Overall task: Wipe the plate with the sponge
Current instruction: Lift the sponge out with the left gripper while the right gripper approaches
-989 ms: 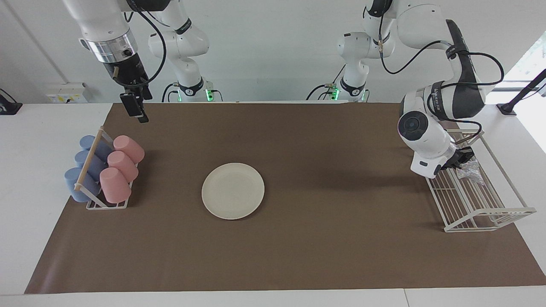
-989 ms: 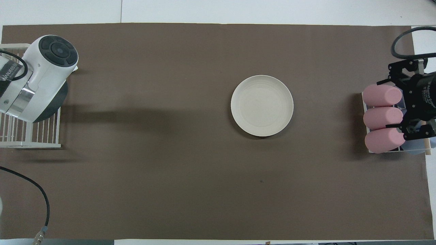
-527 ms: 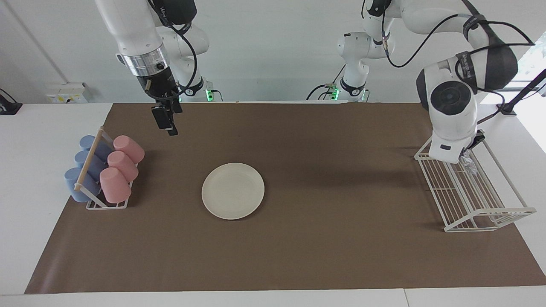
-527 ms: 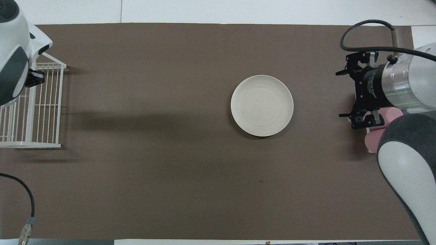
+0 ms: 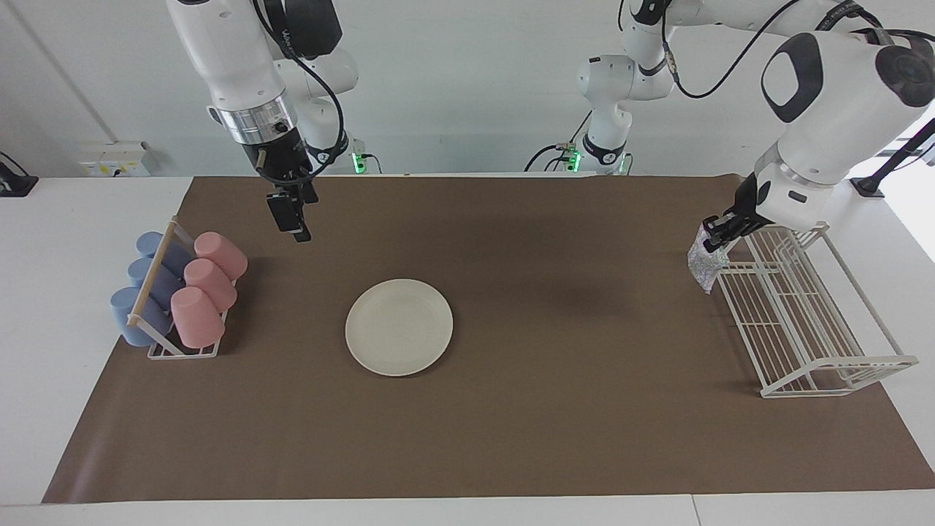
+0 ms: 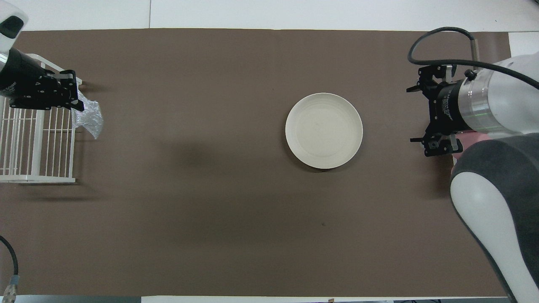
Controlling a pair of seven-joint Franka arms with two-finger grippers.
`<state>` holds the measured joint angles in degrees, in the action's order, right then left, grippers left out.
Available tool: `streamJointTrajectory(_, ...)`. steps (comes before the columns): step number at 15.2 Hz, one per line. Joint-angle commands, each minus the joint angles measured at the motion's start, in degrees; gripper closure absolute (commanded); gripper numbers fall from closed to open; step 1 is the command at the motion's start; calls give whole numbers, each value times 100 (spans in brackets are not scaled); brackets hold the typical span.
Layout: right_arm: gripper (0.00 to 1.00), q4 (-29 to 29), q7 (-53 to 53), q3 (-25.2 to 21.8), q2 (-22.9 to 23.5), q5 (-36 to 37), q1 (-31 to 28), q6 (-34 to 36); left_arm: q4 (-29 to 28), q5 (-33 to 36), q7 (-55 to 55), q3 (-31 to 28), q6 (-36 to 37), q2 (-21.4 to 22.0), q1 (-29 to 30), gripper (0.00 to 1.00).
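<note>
**Sponge in left gripper's hold, plate not yet reached**

Facing view: the left gripper (image 5: pixel 716 235) is pressed together on the small silvery glittery sponge (image 5: pixel 703 265), which hangs below it, long axis roughly vertical, just beside the end of the white wire rack (image 5: pixel 818 365) nearest the plate. The round cream-white plate (image 5: pixel 399 327) lies flat on the brown table mat (image 5: pixel 555 438), well apart from the sponge, toward the right arm's end of the table. The right gripper (image 5: pixel 298 219) hangs spread and empty over the mat, between the plate and the cup holder (image 5: pixel 182 351). That holder carries three pink cups (image 5: pixel 208 281) and blue cups (image 5: pixel 142 292) on their sides; the wire rack shows nothing in it.

Overhead view: the sponge (image 6: pixel 86 115) protrudes from the left gripper (image 6: pixel 76 94) on the side facing the plate (image 6: pixel 324 130). The right gripper (image 6: pixel 425 113) stands much nearer the plate than the left. The plate is bare.

Judgement: the coming move is a long carry of the sponge across the mat to the plate
</note>
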<state>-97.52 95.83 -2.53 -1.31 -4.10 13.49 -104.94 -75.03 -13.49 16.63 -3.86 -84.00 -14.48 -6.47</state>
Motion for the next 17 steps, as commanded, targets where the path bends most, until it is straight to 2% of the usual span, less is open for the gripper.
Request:
streamJointTrajectory(1, 0, -74, -3, -2, 8, -47, 22, -62, -465, -1248, 103, -203, -28, 365, 14, 100)
streamJointTrajectory(4, 0, -74, 32, -11, -1, 5, -31, 141, -2089, -2566, 86, -194, -1062, 1173, -3, 100)
streamJointTrajectory(6, 0, -65, 120, -11, -9, 23, -49, 158, -2787, -3323, 51, -151, -1504, 1465, -108, 100)
streamJointTrajectory(9, 0, -4, 416, 15, -1, 32, 83, 246, -3244, -4360, -290, -124, -1636, 1518, -205, 100)
streamJointTrajectory(13, 0, 145, 1385, 138, 69, 6, 425, 430, -3711, -5038, -1071, -115, -1813, 1615, -565, 100)
streamJointTrajectory(15, 0, 897, 1455, 147, 638, 14, 689, 964, -3992, -5390, -1914, -106, -1822, 1676, -670, 100)
streamJointTrajectory(17, 0, 1427, 1674, 139, 1052, 14, 1013, 1160, -4221, -5706, -2285, -115, -1944, 1773, -916, 100)
